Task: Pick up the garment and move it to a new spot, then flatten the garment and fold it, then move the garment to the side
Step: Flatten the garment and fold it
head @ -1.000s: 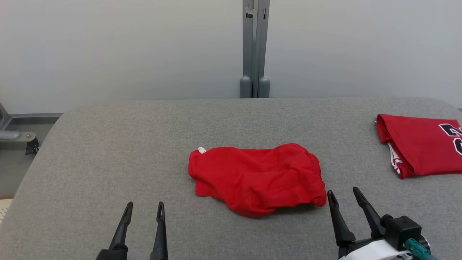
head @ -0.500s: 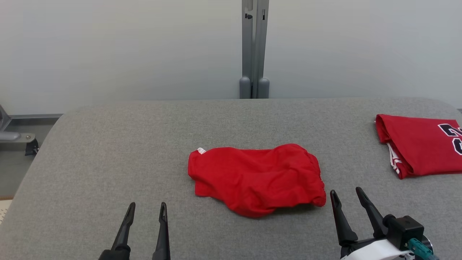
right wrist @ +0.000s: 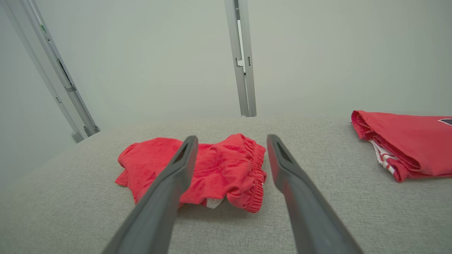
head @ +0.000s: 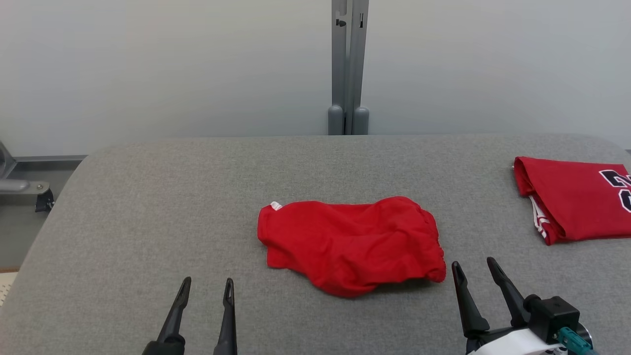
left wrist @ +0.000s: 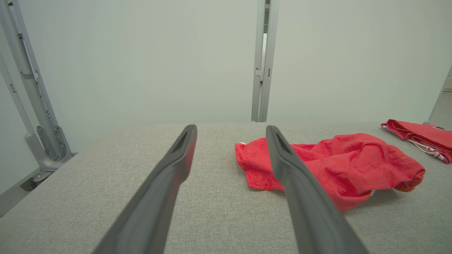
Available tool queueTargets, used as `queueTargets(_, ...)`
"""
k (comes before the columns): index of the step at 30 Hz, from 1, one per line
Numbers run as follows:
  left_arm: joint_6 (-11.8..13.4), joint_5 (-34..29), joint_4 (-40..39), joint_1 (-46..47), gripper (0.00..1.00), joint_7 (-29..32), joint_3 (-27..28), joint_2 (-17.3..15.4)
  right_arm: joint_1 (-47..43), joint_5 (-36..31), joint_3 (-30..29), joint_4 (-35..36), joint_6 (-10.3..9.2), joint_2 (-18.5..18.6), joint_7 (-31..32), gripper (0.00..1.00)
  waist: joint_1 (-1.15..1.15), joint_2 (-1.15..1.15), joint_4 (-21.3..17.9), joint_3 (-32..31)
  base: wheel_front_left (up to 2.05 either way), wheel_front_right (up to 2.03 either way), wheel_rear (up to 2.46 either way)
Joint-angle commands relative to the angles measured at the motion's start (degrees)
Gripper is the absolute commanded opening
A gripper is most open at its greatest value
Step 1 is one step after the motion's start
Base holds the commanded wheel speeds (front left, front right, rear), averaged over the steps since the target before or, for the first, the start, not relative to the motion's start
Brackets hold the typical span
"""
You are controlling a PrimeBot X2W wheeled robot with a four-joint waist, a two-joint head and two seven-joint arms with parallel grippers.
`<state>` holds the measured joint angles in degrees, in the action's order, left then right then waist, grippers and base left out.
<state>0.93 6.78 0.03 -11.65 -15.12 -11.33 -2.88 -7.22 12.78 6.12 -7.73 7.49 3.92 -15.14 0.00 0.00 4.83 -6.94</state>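
1. Crumpled red cloth garment (head: 350,244), prob. shorts w/ a gathered elastic band, lies mid-way across the grey fabric-covered bench (head: 148,197), somewhat nearer the front edge than the back. Nothing is touching it.
2. Your left gripper (head: 207,282) hovers over the front edge, jaws spread wide w/ nothing between them. The garment sits ahead of it and off toward the bench's right edge, clearly apart.
3. Your right gripper (head: 472,263) is likewise wide open and empty. Its fingertips are just beside the garment's front-right corner, at the gathered-band end, w/ no contact to be seen. This looks like the nearer arm by far.
4. The garment's long axis runs left-right, approx. parallel to the front edge. The right jaws face its short end, so a first pinch would likely meet bunched elastic, not a single layer.
5. Hard to read: a small white tag (head: 276,205) shows at the back-left corner, and in the right wrist view a white scrap (right wrist: 212,202) peeks from under the front fold (label or lining, can't tell). Leg openings can't be made out.
6. A folded red jersey w/ dark numerals (head: 572,197) rests at the right edge, well apart and cut off by the frame.
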Motion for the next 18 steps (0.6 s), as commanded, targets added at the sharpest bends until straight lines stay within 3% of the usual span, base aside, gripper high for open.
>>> queueTargets(1, -0.4, -0.6, -0.3, 0.0, 1.0, 0.0, -0.2, 0.0, -0.6, -0.3, -0.1, -0.1, 0.0, 0.0, 0.0, 1.0, 0.0, 0.0, -0.1, 0.1, 0.0, 0.0, 0.0)
queueTargets(10, -3.4, -4.2, 1.5, 3.7, 1.0, 0.0, -3.3, 0.0, 1.0, -0.9, -1.9, 0.6, 0.0, 0.6, 0.0, 1.0, 0.0, 0.0, -2.5, 2.9, 0.0, 0.0, 0.0)
queueTargets(18, -7.6, -10.4, 9.9, 15.4, 1.0, 0.0, -14.8, -1.6, 3.6, -1.2, -5.3, 1.9, 0.0, 1.9, 0.0, 1.0, 0.0, 0.0, -7.3, 8.9, 0.0, 0.0, 0.0)
